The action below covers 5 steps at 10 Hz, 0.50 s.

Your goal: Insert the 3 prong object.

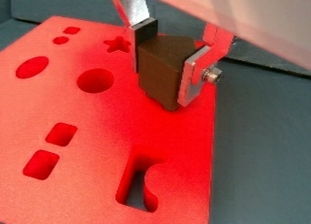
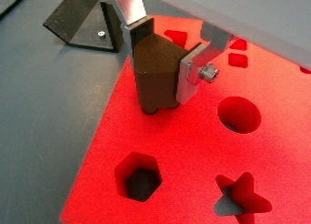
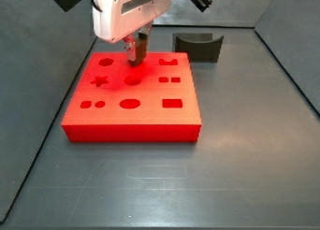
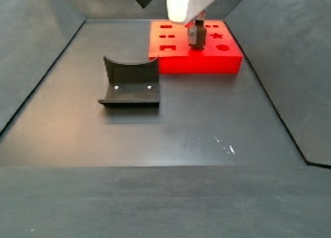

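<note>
My gripper is shut on the 3 prong object, a dark brown, narrow piece held upright between the silver fingers. Short prongs show at its lower end in a wrist view. That end stands at or just above the surface of the flat red board, near the board's edge and beside a round hole; I cannot tell if it touches. In one side view the gripper hangs over the far part of the red board, in the other over the near part.
The board has several shaped holes: a star, a hexagon, a round one and a slotted one. A dark grey fixture with a curved notch stands on the grey floor beside the board.
</note>
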Tool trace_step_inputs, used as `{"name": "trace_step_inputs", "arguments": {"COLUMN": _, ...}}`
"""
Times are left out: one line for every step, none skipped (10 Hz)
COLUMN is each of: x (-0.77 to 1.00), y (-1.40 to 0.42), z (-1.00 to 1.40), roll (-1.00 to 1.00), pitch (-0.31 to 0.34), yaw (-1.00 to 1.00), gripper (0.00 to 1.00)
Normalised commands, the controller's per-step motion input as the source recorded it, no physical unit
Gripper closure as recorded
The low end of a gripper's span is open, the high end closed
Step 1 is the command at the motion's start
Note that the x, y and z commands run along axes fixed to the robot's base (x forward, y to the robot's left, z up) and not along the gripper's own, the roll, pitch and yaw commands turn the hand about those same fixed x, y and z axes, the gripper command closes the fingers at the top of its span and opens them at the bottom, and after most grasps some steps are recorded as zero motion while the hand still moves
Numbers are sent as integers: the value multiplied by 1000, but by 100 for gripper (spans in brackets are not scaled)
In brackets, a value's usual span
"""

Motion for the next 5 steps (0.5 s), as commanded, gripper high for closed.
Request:
{"name": "trace_step_inputs", "arguments": {"x": 197, "y": -189, "z": -394, "roll": -41, "pitch": -4, "yaw": -63, "gripper": 100}}
{"name": "trace_step_inputs", "arguments": {"x": 271, "y": -229, "z": -280, "roll": -79, "pitch": -26, "yaw": -106, "gripper": 100}}
{"name": "trace_step_inputs", "arguments": {"x": 77, "y": -51, "z": -74, "roll": -1, "pitch": 0, "yaw": -80, "gripper": 100}}
{"name": "trace_step_inputs", "arguments": {"x": 0, "y": 0, "z": 0, "roll": 14, "pitch": 0, "yaw": 0, "gripper": 100}}
{"name": "trace_step_inputs", "arguments": {"x": 0, "y": 60, "z": -31, "roll": 96, "pitch": 0, "yaw": 0, "gripper": 100}}
